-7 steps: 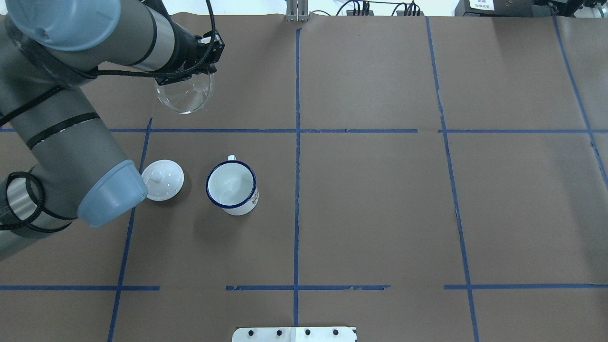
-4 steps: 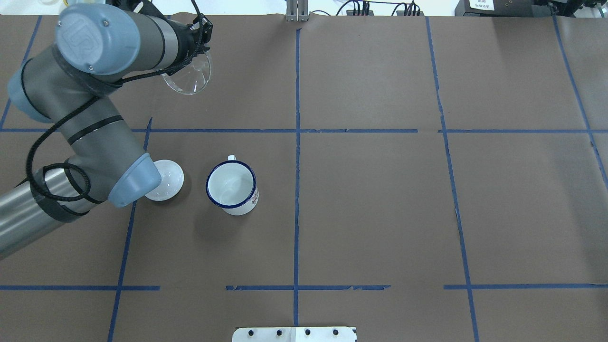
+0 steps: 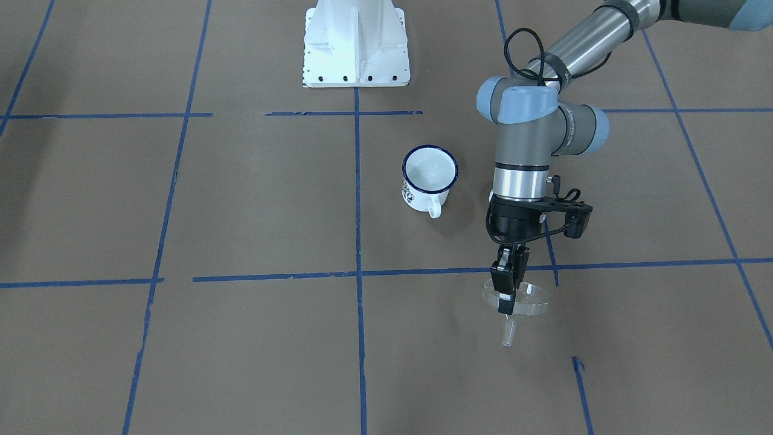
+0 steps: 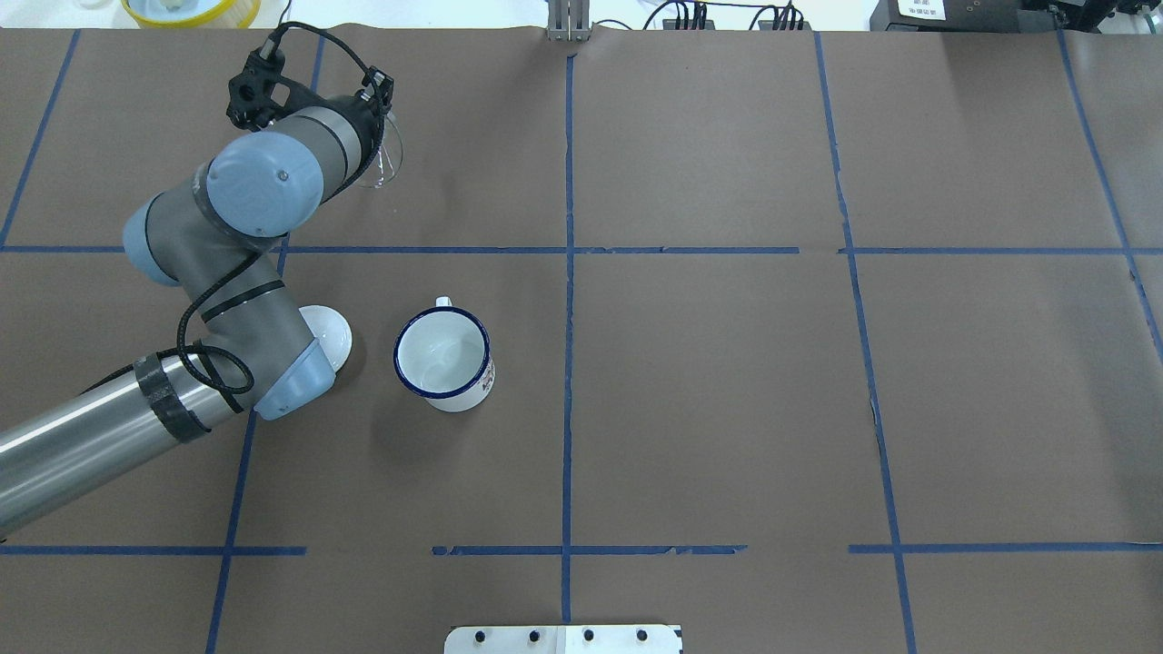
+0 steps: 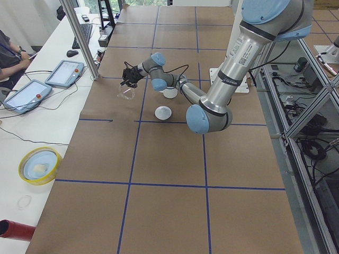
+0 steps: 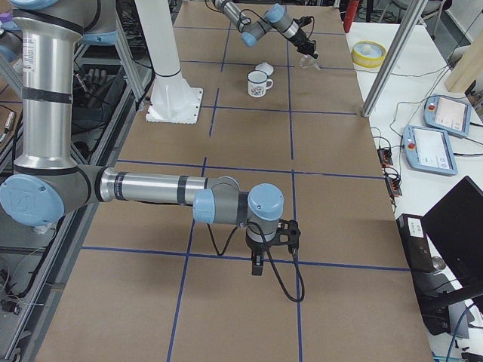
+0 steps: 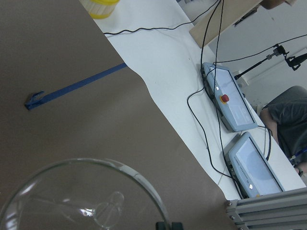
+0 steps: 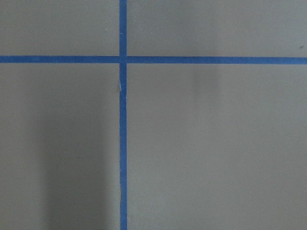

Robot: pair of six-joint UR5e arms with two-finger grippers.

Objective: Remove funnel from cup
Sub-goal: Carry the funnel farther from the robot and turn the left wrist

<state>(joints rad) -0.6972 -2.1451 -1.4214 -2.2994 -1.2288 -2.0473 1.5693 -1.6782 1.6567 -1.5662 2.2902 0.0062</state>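
Note:
The clear funnel hangs from my left gripper, which is shut on its rim. It is held tilted with the spout slanting down, close over the table on the robot's far left. In the overhead view only an edge of the funnel shows past the wrist. The left wrist view shows its cone from above. The white cup with the blue rim stands empty apart from it, also in the overhead view. My right gripper shows only in the exterior right view; it is empty, but I cannot tell whether it is open or closed.
A white domed lid lies left of the cup, partly under my left arm. A yellow bowl and control tablets sit on the white bench past the table's far edge. The robot's base plate stands behind the cup.
My left arm has lowered and swung its wrist over the funnel. The funnel stays in the far left square, now tilted and mostly hidden overhead. The cup and lid have not moved.

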